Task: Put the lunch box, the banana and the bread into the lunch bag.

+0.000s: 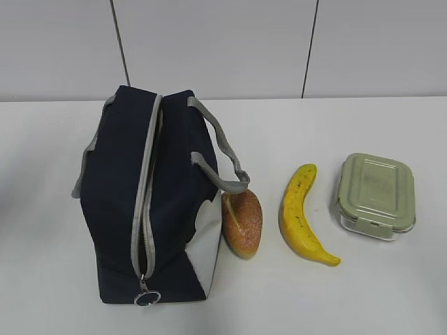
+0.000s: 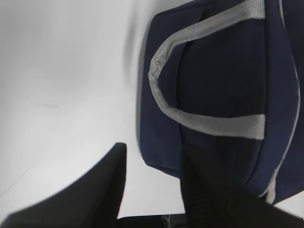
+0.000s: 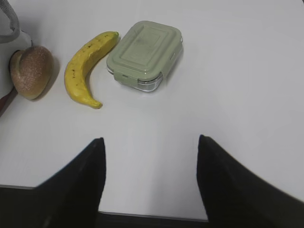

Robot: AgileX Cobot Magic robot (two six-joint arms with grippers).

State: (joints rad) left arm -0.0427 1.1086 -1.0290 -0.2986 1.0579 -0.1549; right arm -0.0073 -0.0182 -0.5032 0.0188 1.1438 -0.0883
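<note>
A white table filled the lower part of the exterior view, smooth and matte, with soft shadows lying on it. Behind it stood a pale grey wall made of flat panels, split by two thin dark vertical seams, both slightly tilted. In the right wrist view the same white tabletop ended in a dark edge at the near side

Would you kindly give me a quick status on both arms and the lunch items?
Left end effector open by lunch bag, right end effector open, both empty. Bag unzipped. Bread, banana, lunch box on table, nothing packed.
</note>
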